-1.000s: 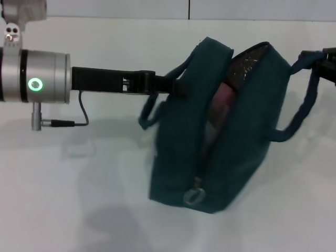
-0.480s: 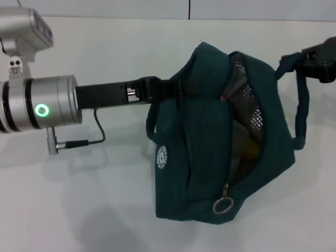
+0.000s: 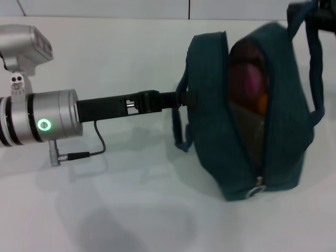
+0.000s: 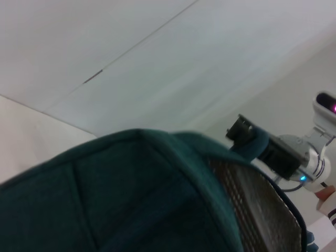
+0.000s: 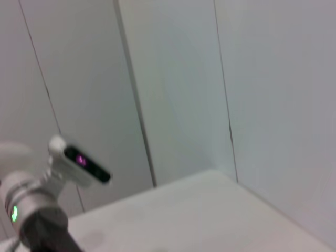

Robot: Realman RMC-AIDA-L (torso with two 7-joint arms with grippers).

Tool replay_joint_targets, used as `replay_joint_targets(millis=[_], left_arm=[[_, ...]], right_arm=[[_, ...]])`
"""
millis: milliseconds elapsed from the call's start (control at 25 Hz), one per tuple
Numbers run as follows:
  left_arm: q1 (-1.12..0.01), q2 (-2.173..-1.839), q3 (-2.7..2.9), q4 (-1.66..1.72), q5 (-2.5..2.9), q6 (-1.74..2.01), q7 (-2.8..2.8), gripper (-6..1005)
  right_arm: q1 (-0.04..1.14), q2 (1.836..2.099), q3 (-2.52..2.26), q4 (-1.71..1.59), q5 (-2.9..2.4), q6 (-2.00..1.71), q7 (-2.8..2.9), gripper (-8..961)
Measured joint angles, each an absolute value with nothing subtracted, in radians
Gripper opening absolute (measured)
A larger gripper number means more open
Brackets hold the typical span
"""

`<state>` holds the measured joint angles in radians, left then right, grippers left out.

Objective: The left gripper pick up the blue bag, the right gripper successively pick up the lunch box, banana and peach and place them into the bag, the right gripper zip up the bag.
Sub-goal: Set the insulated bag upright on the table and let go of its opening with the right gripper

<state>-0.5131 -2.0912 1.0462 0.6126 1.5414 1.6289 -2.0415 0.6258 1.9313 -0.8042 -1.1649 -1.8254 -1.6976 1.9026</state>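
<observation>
Over on the left, the silver cylindrical wrist with its glowing green ring reaches straight across above the white worktop (image 3: 105,210), and the left gripper (image 3: 186,98) is clenched on one rope-like handle of the dark teal-blue soft fabric bag (image 3: 210,126). The bag hangs from the grippers, zipper gaping, its metal ring pull (image 3: 256,191) low at the front; a pink round peach (image 3: 254,80) and something orange show inside. Top right, the black right gripper (image 3: 320,13) has the other handle looped at it; whether it is clamped, I cannot tell.
</observation>
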Motion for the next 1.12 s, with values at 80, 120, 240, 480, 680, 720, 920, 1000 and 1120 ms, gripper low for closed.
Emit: replay_joint_targets(millis=[80, 120, 240, 480, 680, 720, 920, 1000, 1120], left_arm=[[-0.517, -2.092, 1.046, 0.594, 1.538, 1.629, -2.024, 65], [-0.520, -2.093, 1.046, 0.578, 1.533, 1.629, -2.011, 65], [-0.523, -2.093, 1.046, 0.550, 1.520, 1.629, -1.986, 65], [-0.527, -2.092, 1.046, 0.546, 1.517, 1.629, -1.976, 65], [-0.550, -2.089, 1.046, 0.544, 1.535, 1.620, -1.973, 65], [-0.557, -2.088, 1.046, 0.542, 1.548, 1.612, -1.973, 65], [-0.566, -2.087, 1.046, 0.540, 1.560, 1.602, -1.973, 65], [-0.569, -2.087, 1.046, 0.540, 1.562, 1.601, -1.973, 65], [-0.570, -2.088, 1.046, 0.540, 1.562, 1.601, -1.973, 65]], right_arm=[[0.623, 1.929, -0.804, -1.168, -1.814, -1.694, 1.908, 55], [0.623, 1.927, -0.806, -1.158, -1.822, -1.692, 1.910, 55], [0.634, 1.926, -0.813, -1.097, -1.867, -1.685, 1.912, 54], [0.638, 1.935, -0.816, -0.982, -1.957, -1.690, 1.912, 56], [0.600, 1.943, -0.800, -0.985, -1.945, -1.704, 1.912, 65], [0.592, 1.944, -0.794, -0.988, -1.937, -1.706, 1.912, 67], [0.554, 1.929, -0.753, -0.995, -1.872, -1.729, 1.905, 118], [0.548, 1.926, -0.745, -0.995, -1.863, -1.729, 1.904, 149], [0.539, 1.926, -0.725, -0.996, -1.856, -1.726, 1.890, 195]])
